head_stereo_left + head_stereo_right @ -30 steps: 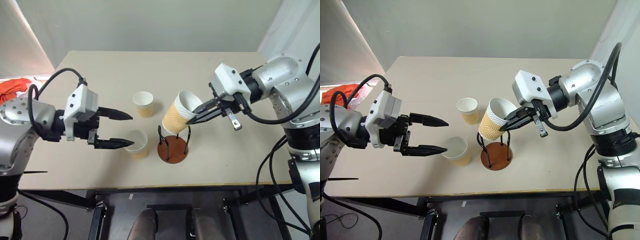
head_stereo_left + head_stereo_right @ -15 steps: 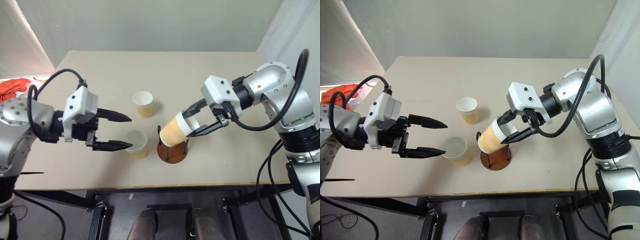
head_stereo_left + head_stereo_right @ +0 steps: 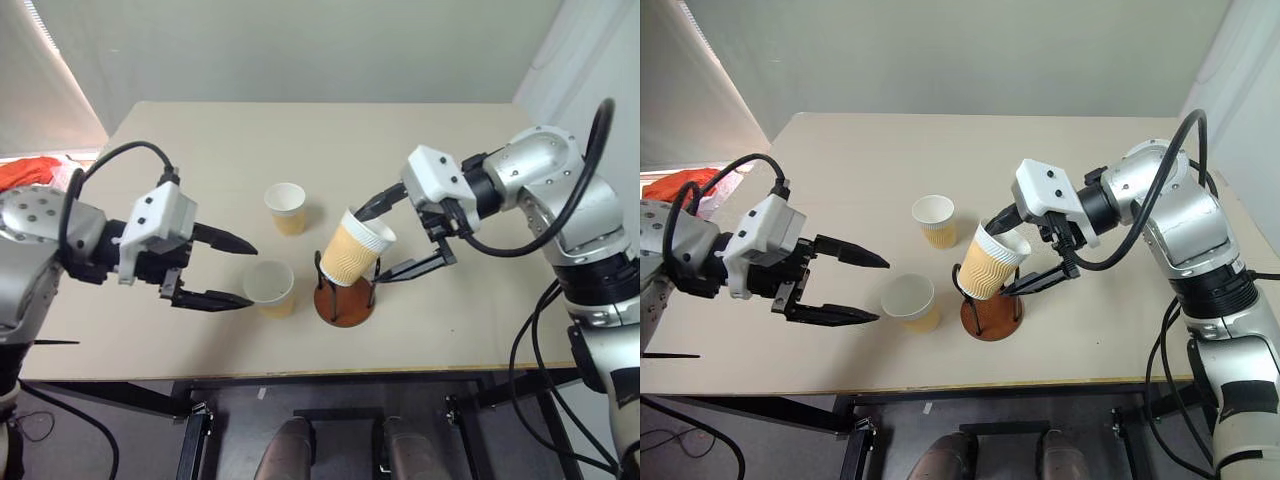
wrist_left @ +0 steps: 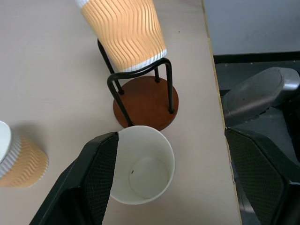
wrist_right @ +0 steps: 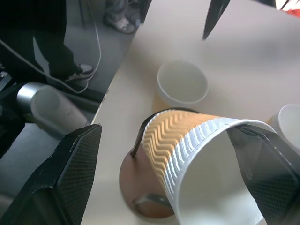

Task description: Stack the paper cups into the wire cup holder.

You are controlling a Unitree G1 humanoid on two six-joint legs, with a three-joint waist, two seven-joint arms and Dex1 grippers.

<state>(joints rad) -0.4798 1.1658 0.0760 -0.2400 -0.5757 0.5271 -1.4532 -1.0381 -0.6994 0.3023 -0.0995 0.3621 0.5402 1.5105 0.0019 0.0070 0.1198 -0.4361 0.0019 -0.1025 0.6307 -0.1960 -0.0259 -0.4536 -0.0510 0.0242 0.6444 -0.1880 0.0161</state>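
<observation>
Two loose paper cups [image 3: 268, 286] left of wire cup holder [image 3: 344, 297]

On the beige surface [image 3: 440, 330] a tan cup [image 3: 357, 251] sits tilted in the wire holder [image 3: 344, 296], between the spread fingers of the right gripper [image 3: 392, 237]. The left gripper [image 3: 232, 273] hovers open beside a second cup [image 3: 270, 287]; a third cup [image 3: 287, 208] stands farther back.

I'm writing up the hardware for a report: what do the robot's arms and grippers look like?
Both arms are silver-grey metal with rounded joints and looping black cables. Each wrist carries a white boxy block. The left gripper and right gripper each have two slim, pointed black fingers with textured inner pads.
</observation>
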